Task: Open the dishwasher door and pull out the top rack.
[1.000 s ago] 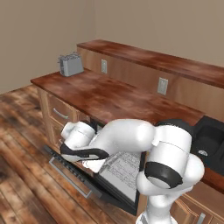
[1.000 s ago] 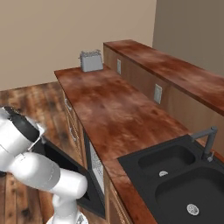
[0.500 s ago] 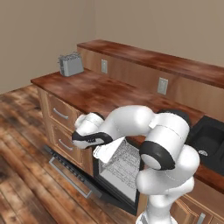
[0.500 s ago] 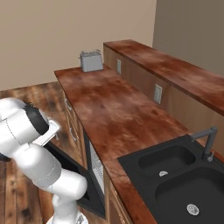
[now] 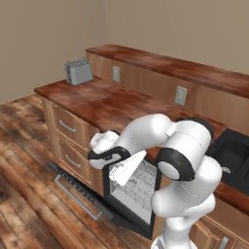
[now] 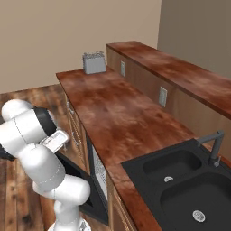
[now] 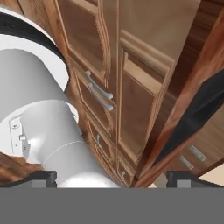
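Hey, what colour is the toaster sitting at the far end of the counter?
Silver-grey metal. The toaster shows best in the left base view, standing on the reddish-brown counter.

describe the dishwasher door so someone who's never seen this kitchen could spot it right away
Start at the long reddish-brown counter with the grey toaster at its far end. Under its front edge, past two wooden drawer fronts, the dishwasher door lies folded down over the plank floor. It is a flat black panel with one long silver bar handle, unlike the small-handled drawers.

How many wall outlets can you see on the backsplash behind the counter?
2. One outlet sits near the toaster at the far end of the counter; the other outlet is farther along toward the sink. More may lie outside the frame.
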### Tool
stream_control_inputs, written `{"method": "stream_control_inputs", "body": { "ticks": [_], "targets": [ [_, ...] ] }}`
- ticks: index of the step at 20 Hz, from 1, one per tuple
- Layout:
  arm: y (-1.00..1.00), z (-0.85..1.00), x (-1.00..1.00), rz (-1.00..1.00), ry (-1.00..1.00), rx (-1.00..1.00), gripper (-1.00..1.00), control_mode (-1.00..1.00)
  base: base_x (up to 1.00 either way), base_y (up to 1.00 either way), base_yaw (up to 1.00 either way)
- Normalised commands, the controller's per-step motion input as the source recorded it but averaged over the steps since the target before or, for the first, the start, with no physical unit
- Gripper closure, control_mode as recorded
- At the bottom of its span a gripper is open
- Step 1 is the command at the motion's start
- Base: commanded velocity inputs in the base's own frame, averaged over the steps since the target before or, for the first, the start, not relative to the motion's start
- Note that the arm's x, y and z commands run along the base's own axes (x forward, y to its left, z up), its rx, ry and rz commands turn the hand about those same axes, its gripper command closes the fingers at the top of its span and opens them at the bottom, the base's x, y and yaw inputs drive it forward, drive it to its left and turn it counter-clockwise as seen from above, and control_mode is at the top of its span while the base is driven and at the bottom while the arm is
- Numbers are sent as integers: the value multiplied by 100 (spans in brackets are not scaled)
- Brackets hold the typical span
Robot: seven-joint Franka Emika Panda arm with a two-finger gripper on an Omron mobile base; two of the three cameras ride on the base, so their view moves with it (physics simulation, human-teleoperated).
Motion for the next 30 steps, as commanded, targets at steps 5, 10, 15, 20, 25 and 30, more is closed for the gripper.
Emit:
{"method": "stream_control_inputs", "body": {
  "ticks": [5,10,15,20,25,30],
  "targets": [
    [0,-17,21,0,-2,-3,-100,-100,0,0,0],
    [-2,-11,36,0,-2,-2,-100,-100,0,0,0],
    [0,-35,29,0,-6,-13,-100,-100,0,0,0],
    [1,-54,13,0,-8,-18,-100,-100,0,0,0],
    [0,-19,33,0,-8,-14,-100,-100,0,0,0],
    [0,-6,43,0,-9,-14,-100,-100,0,0,0]
  ]
}}
